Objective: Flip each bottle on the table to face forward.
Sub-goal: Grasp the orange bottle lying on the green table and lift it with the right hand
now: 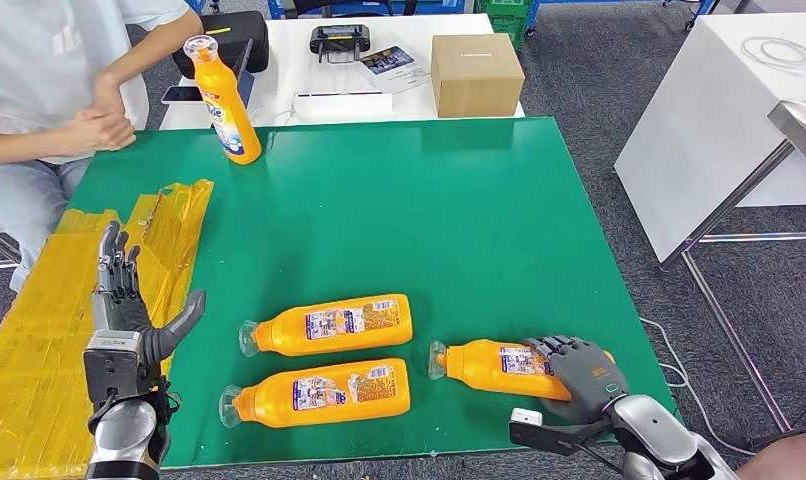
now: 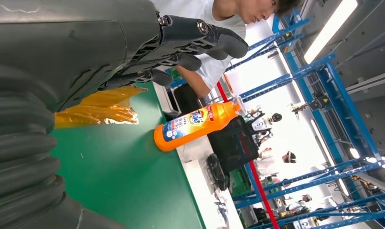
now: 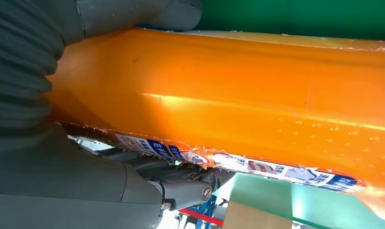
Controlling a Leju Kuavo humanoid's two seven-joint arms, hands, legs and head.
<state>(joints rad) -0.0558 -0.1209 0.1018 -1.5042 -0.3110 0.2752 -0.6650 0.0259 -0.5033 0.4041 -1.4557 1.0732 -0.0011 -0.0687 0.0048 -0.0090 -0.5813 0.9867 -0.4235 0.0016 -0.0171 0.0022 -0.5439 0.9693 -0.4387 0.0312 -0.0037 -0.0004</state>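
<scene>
Right hand [image 1: 579, 372] gripping one lying bottle [image 1: 489, 366], four bottles total, one upright [image 1: 226, 102]

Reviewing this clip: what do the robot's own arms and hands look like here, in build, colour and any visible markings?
Both arms are silver metal with dark joint sections. The left hand has dark grey segmented fingers, a thick grey thumb and a boxy grey wrist block. The right hand is the same grey, with a small orange marking on its back and a black bracket at the wrist. Wrist views show grey ribbed covers.
</scene>
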